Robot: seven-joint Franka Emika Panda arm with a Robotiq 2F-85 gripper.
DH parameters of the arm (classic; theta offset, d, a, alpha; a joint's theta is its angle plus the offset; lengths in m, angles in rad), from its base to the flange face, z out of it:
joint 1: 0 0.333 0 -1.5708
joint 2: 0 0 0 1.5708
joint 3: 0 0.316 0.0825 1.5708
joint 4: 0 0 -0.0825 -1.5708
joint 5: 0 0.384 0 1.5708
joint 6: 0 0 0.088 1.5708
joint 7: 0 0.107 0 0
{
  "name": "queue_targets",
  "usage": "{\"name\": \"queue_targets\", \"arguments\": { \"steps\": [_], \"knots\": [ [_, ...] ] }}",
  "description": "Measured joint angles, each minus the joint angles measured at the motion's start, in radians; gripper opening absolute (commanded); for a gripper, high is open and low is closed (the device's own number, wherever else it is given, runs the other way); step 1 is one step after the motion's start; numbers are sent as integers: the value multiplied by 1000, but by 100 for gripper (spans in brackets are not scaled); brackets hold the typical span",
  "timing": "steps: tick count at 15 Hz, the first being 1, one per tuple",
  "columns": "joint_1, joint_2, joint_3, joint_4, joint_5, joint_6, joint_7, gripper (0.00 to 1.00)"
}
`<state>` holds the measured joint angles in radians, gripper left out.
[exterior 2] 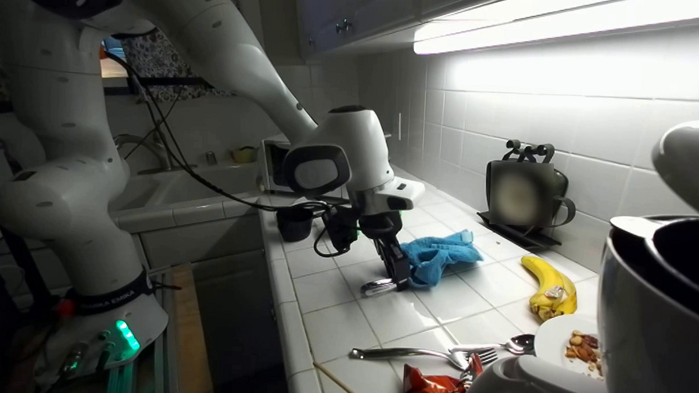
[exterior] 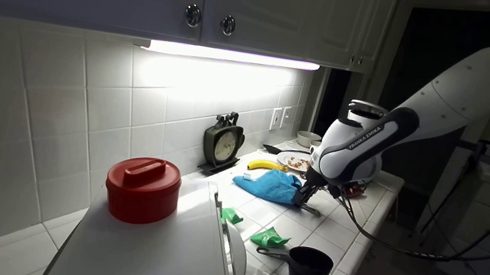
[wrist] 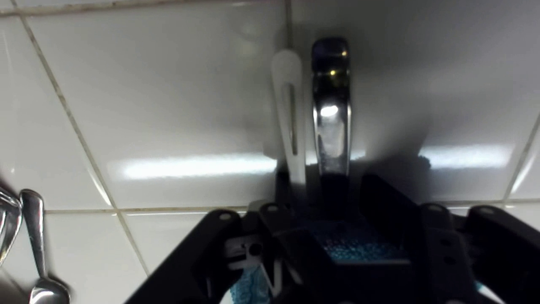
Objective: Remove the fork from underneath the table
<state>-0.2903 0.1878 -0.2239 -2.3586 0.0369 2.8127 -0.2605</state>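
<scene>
A strip light (exterior: 233, 57) brightens the white tiled counter (exterior: 335, 233), but the doorway (exterior: 436, 45) beyond is dark. The gripper (wrist: 327, 179), fingers apart, straddles two handles (wrist: 332, 139), heads hidden, beside the blue towel (exterior: 269, 186); a fork (exterior 2: 484, 357) lies by a spoon (exterior 2: 521, 344) on the counter.

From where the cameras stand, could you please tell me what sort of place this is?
Most likely a home kitchen: a long, white tiled counter runs beneath wall cabinets, and a sink shows in an exterior view.
</scene>
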Motion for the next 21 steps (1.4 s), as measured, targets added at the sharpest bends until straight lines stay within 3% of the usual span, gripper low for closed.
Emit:
{"name": "queue_targets", "arguments": {
  "steps": [3, 11, 16, 21],
  "knots": [
    [0, 1, 3, 8, 0, 0, 0, 6],
    [-20, -10, 40, 21, 30, -62, -88, 8],
    [-25, -55, 57, 23, 64, -215, -214, 4],
    [-26, -102, 13, 23, 30, -371, -254, 5]
  ]
}}
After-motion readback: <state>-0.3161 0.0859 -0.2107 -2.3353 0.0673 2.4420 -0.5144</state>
